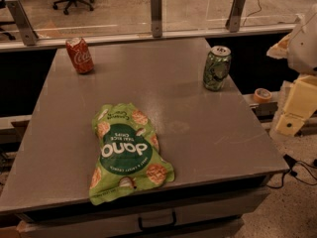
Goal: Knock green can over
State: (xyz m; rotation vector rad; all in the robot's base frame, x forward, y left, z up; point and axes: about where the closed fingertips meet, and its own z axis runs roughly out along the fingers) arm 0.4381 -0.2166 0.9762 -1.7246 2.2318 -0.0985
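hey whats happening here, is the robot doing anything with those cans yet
Nothing is being handled right now. The green can stands upright near the far right corner of the table, not yet knocked over. The robot's gripper is at the right edge of the view, beyond the table's side and apart from the can. A red cola can stands far left, and a green rice chips bag lies flat near the front edge.

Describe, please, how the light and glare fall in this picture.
Camera view: dim, warm light overall; a faint pale sheen on the table right of the chip bag; the green can stands upright, its silver top catching light; the pincer hangs pale at the right edge, beside the table.
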